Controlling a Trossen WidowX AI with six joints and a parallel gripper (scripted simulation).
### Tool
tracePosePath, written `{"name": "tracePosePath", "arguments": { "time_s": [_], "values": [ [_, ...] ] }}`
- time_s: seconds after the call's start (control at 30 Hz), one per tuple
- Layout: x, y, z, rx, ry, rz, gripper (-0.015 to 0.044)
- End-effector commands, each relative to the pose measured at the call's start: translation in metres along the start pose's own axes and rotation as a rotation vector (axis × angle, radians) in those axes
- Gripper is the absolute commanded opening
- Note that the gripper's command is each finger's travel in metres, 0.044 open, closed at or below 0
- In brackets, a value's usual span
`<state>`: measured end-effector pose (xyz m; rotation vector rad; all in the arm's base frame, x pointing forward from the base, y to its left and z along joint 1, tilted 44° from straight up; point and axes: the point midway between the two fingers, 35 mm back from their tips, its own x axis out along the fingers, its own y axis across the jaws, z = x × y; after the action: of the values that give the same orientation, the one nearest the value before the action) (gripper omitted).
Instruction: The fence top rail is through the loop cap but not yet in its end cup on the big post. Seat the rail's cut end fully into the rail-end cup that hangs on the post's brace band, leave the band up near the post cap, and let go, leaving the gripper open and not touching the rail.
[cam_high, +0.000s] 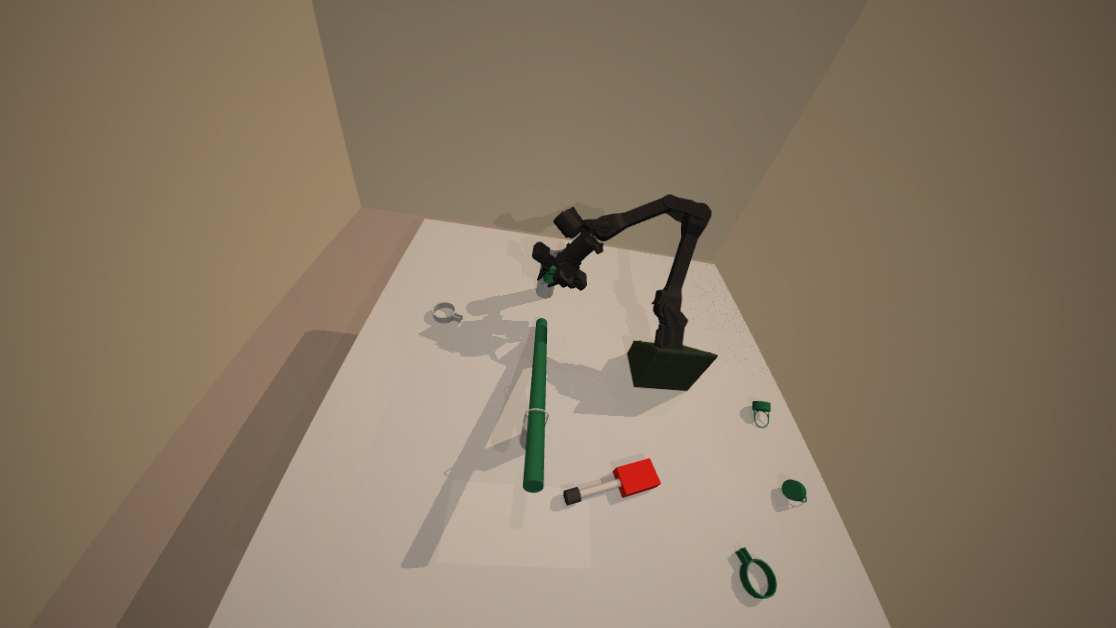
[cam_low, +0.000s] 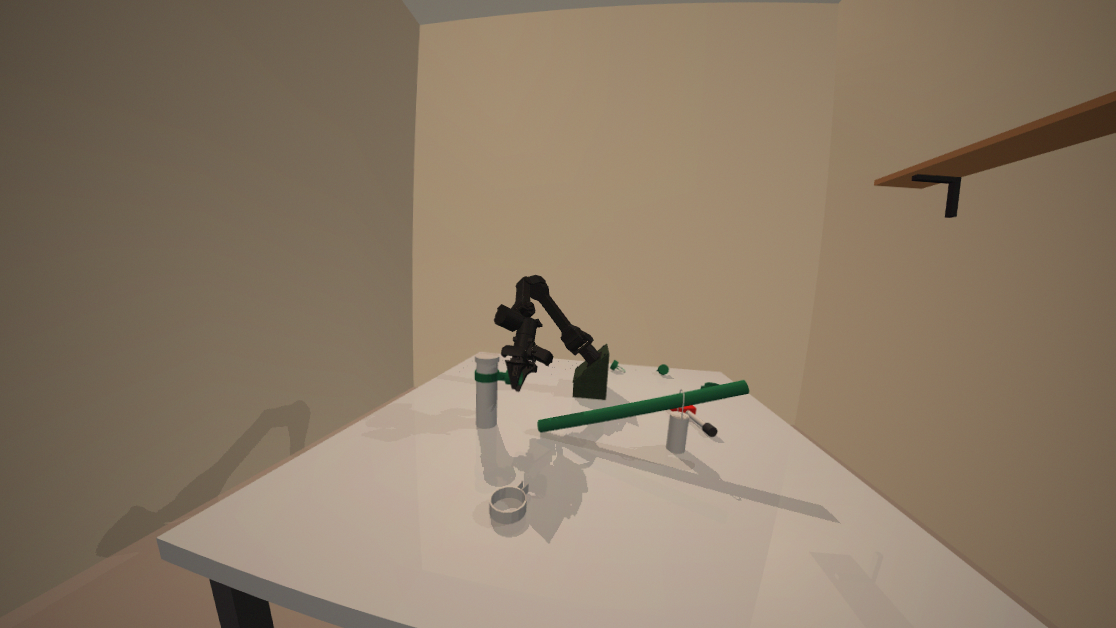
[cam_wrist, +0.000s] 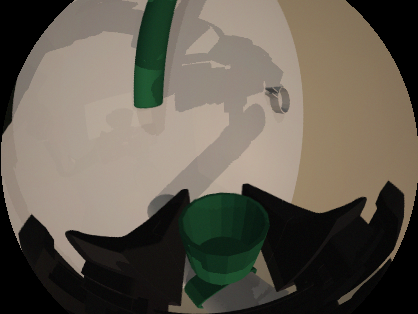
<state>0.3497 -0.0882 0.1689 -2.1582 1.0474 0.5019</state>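
Observation:
My gripper (cam_low: 516, 381) (cam_wrist: 216, 192) is shut on the green rail-end cup (cam_wrist: 224, 225), whose open mouth shows empty in the wrist view. The cup hangs on the green brace band (cam_low: 485, 375) around the upper part of the big grey post (cam_low: 486, 406), just below its post cap (cam_low: 486, 359). The green rail (cam_high: 537, 382) (cam_low: 624, 408) (cam_wrist: 155, 45) runs through the thin loop cap (cam_high: 526, 417) (cam_low: 681, 413) on the short post (cam_low: 676, 433). The rail slopes, its cut end low and apart from the cup.
A grey ring clamp (cam_high: 444, 306) (cam_low: 508, 505) (cam_wrist: 277, 99) lies on the table near the big post. A red-headed mallet (cam_high: 636, 477) lies right of the rail. Green fittings (cam_high: 760, 407) (cam_high: 793, 490) (cam_high: 757, 578) lie along the right edge. A wooden shelf (cam_low: 1014, 148) is on the wall.

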Motion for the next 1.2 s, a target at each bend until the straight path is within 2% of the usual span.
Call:
{"name": "tracePosePath", "arguments": {
  "time_s": [0.0, 0.43, 0.97, 1.0, 1.17],
  "values": [
    [0.001, -0.002, 0.001, 0.015, 0.007, -0.002, 0.0],
    [0.001, -0.001, 0.0, 0.009, 0.006, 0.001, 0.0],
    [-0.008, -0.007, 0.012, 0.008, -0.001, 0.002, 0.042],
    [-0.011, -0.008, 0.015, 0.007, -0.002, 0.003, 0.044],
    [-0.022, -0.015, 0.029, 0.004, -0.006, 0.002, 0.044]
  ]
}}
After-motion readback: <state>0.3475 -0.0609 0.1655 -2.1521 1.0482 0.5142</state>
